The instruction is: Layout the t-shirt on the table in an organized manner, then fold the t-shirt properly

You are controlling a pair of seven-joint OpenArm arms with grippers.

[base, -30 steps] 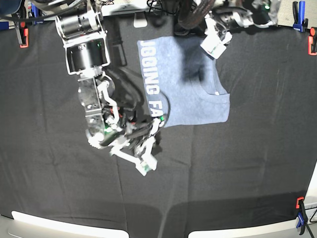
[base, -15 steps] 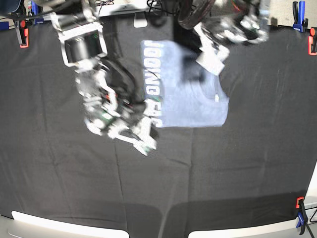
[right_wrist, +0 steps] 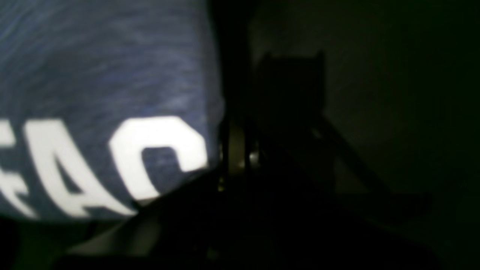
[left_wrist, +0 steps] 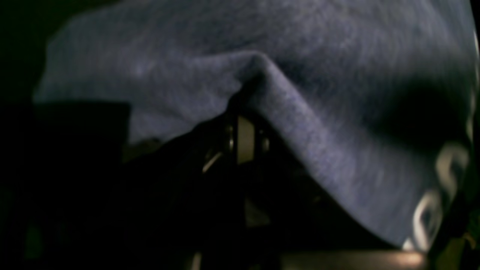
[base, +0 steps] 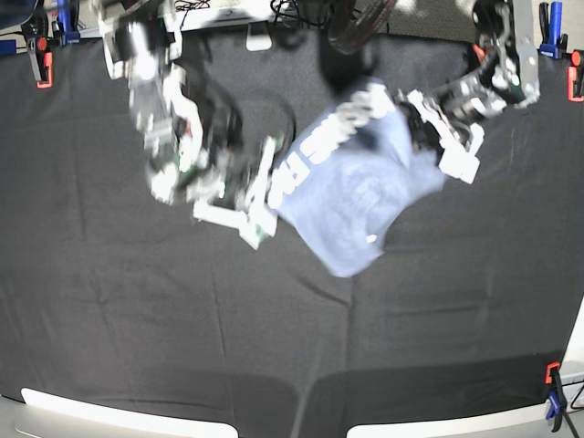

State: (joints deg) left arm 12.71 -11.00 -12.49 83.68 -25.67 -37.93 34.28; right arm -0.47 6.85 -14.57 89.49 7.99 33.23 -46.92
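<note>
The light blue-grey t-shirt (base: 351, 196) hangs bunched and tilted over the far middle of the black table (base: 411, 319), its white lettering facing left. In the base view, my right gripper (base: 269, 187) grips the lettered left edge, while my left gripper (base: 429, 128) grips the right side. In the left wrist view, the t-shirt (left_wrist: 318, 56) peaks in a fold where the left gripper (left_wrist: 243, 101) is shut on it. In the right wrist view, the right gripper (right_wrist: 232, 150) is shut on the t-shirt (right_wrist: 93, 67) edge beside the white letters. Both arms are motion-blurred.
Orange clamps (base: 43, 68) (base: 576, 78) and a blue clamp (base: 555, 18) sit at the far table edge. Another clamp (base: 553, 397) is at the near right corner. Cables and equipment lie behind the far edge.
The shirt already hung from both grippers a second ago. It now hangs crumpled and swung toward the right, with the left arm moved rightward and down.
</note>
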